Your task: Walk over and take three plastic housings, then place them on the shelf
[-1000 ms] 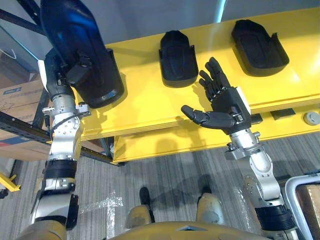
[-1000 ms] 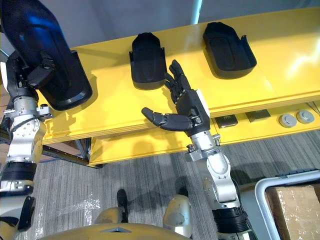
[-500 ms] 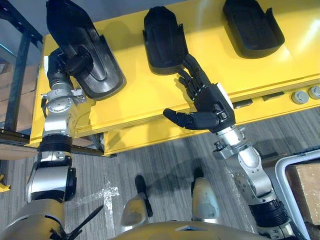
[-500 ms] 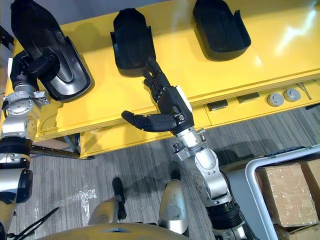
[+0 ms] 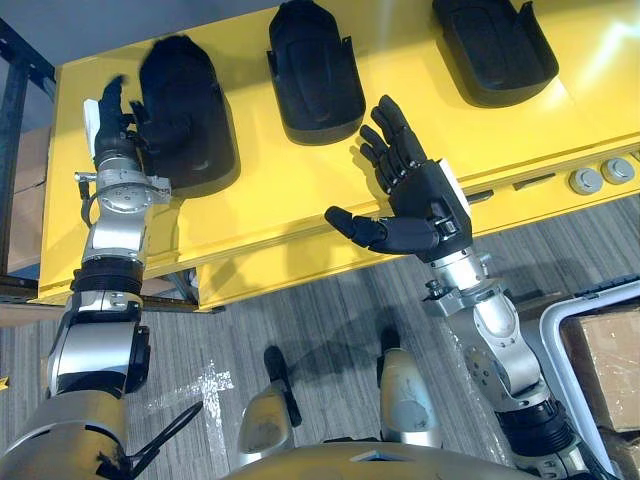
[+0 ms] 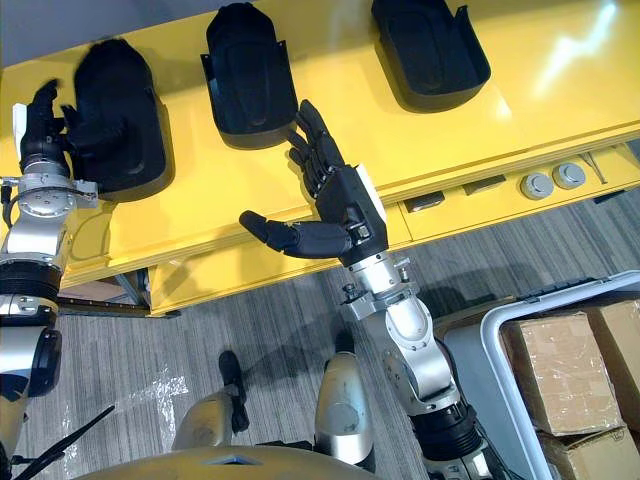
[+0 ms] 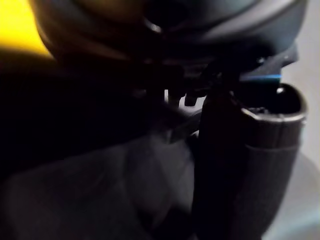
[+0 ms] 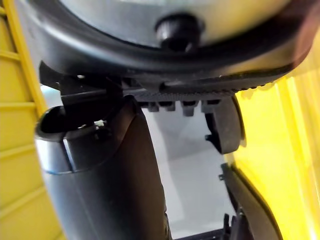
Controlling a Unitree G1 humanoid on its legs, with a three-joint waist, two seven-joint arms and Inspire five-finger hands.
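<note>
Three black plastic housings lie in a row on the yellow shelf (image 5: pixel 270 170): a left one (image 5: pixel 190 115), a middle one (image 5: pixel 315 60) and a right one (image 5: pixel 495 45). My left hand (image 5: pixel 118 130) rests against the left housing's near-left side. Its fingers are spread and straight, some lying on the housing, not curled round it. My right hand (image 5: pixel 425 195) hovers open over the shelf's front edge, just below the middle housing, palm facing left and thumb stretched to the left, holding nothing.
A white-rimmed bin (image 6: pixel 500 330) with cardboard boxes (image 6: pixel 565 365) stands on the floor at the lower right. Round fittings (image 6: pixel 552 178) sit on the lower ledge under the shelf's front. A dark rack post (image 5: pixel 12 110) runs beside the shelf's left end.
The left hand has brought the tilted housing down flat onto the shelf and straightened its fingers off it. The camera has shifted, so the shelf sits higher in the picture.
</note>
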